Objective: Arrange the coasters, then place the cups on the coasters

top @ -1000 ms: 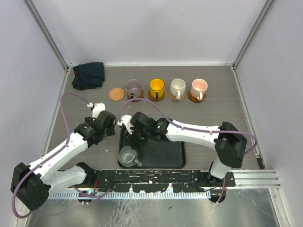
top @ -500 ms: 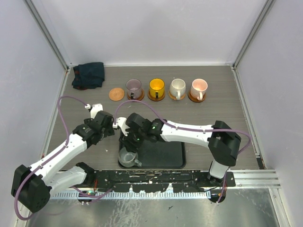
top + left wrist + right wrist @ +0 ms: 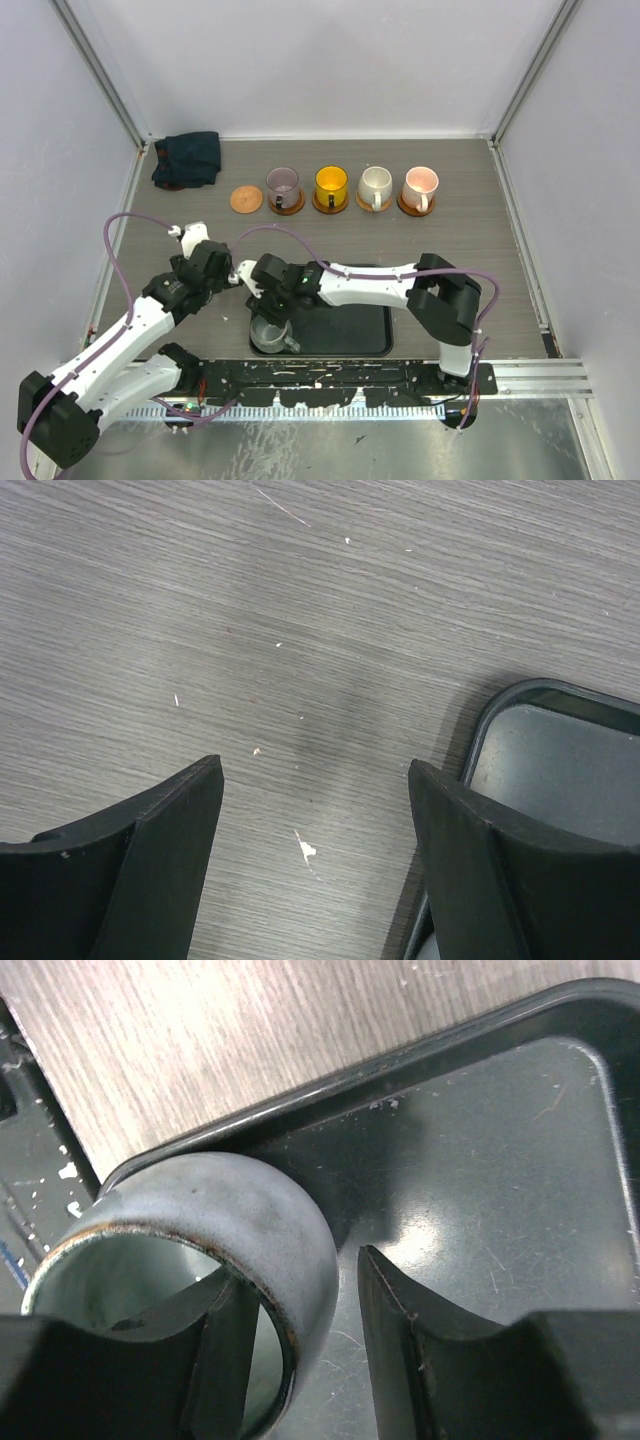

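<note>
Wrist view alone shows fingers [image 3: 440,1360] straddling cup [image 3: 240,1210] rim.

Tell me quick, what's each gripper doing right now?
Left gripper: open, empty, above the grey wood-grain table.
Right gripper: open, fingers straddling wall of the grey-green ceramic mug, not clamped yet.

The grey wood-grain table [image 3: 450,260] carries a black rectangular tray [image 3: 350,325] with rounded corners at 6 o'clock, near the front edge. A crumpled dark teal cloth [image 3: 187,159] lies at 10 o'clock, in the far corner. A metal rail [image 3: 540,375] borders the front edge.
</note>
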Tool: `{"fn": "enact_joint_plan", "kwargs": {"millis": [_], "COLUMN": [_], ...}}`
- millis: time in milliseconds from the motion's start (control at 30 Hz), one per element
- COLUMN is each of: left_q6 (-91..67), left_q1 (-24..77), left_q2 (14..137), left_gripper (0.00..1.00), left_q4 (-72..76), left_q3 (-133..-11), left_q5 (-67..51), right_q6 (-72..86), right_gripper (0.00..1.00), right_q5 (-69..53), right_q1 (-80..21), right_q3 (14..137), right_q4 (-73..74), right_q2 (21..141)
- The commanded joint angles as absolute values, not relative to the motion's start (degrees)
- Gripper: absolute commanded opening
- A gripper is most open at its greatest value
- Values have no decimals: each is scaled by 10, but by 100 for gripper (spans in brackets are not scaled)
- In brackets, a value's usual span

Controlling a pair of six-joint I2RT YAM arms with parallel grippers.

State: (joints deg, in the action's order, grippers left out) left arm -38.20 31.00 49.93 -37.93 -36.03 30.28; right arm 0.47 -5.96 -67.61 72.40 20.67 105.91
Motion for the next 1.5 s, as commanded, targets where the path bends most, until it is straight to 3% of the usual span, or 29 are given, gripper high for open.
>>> {"fn": "enact_joint_plan", "kwargs": {"millis": [0, 133, 333, 567, 800, 1200, 1467], "left_q6": [-391, -389, -380, -364, -344, -288, -231], "left_q1": [308, 308, 308, 309, 308, 314, 408], "left_q2": [495, 502, 518, 531, 525, 486, 460], "left_gripper": [76, 76, 76, 76, 76, 77, 79], "left_q4": [-356, -348, -334, -312, -302, -286, -277], "left_q3": [-358, -359, -366, -368, -368, -361, -383], "left_q5": [315, 308, 292, 265, 245, 174, 135], "right_q6": [24, 50, 125, 252, 321, 332, 317], "right_gripper": [43, 21, 19, 27, 41, 43, 45], "right_q5": [46, 146, 258, 401, 425, 402, 403], "right_q1": [-697, -706, -708, -707, -687, -663, -660], "right_q3": [757, 765, 774, 789, 818, 788, 769], "right_q4": [201, 225, 260, 307, 359, 347, 314], "right_q2": [1055, 1052, 1037, 1032, 1053, 1015, 944]}}
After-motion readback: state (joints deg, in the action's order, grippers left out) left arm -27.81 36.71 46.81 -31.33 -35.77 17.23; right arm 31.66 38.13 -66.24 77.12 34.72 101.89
